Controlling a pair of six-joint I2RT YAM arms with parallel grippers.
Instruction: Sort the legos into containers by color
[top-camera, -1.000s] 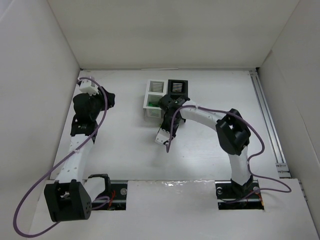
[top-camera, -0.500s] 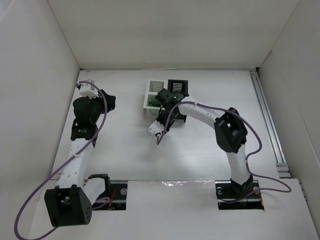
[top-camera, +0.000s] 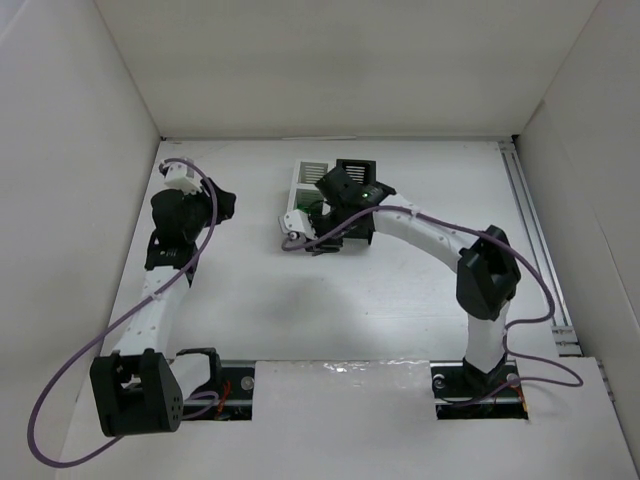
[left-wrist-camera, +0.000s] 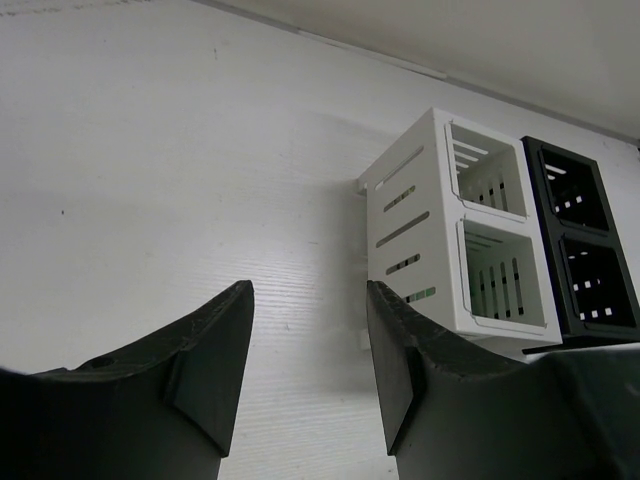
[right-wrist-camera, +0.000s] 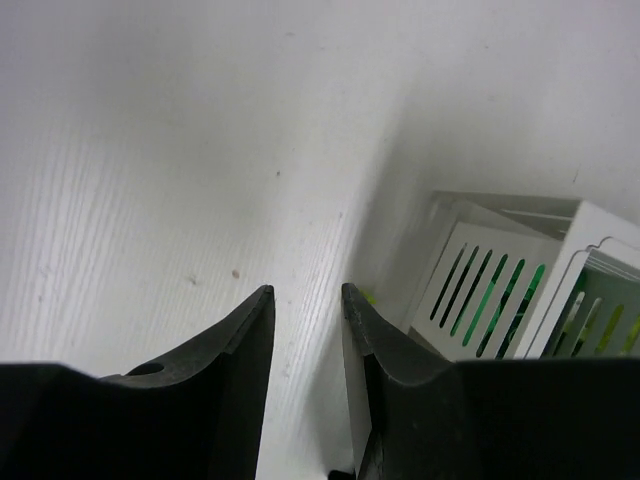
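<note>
2 grippers show, both empty: the right gripper (right-wrist-camera: 305, 292) has its jaws a narrow slit apart, the left gripper (left-wrist-camera: 310, 290) moderately parted. Green legos (right-wrist-camera: 487, 298) glow through the slats of a white bin (right-wrist-camera: 452, 250) of the containers (left-wrist-camera: 412, 215), just ahead and right of the right fingertips (right-wrist-camera: 258, 300). A tiny yellow-green speck (right-wrist-camera: 368, 296), perhaps a stray lego, lies at that bin's foot, just right of those tips; its long axis is unreadable. The right arm (top-camera: 430, 235) is far nearer.
</note>
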